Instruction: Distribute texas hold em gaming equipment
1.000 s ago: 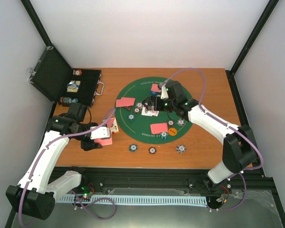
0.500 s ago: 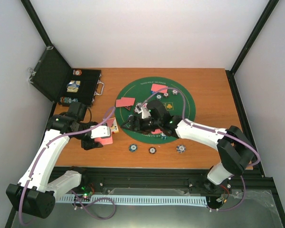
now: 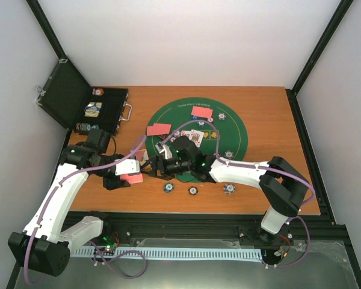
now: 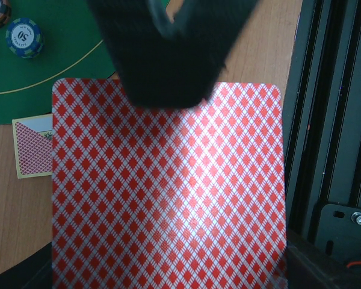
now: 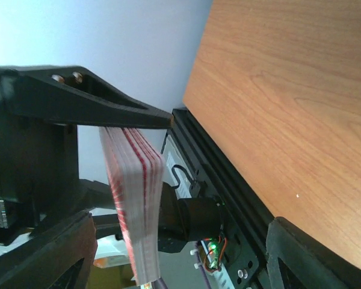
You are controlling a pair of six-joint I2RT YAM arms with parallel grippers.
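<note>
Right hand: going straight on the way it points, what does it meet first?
Probably the deck of cards in the left hand, directly ahead of the right hand; depth is unclear.

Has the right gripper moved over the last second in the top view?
Yes. The right gripper swung from the middle of the green felt mat to its near-left edge, toward the red-backed cards just off the mat.
</note>
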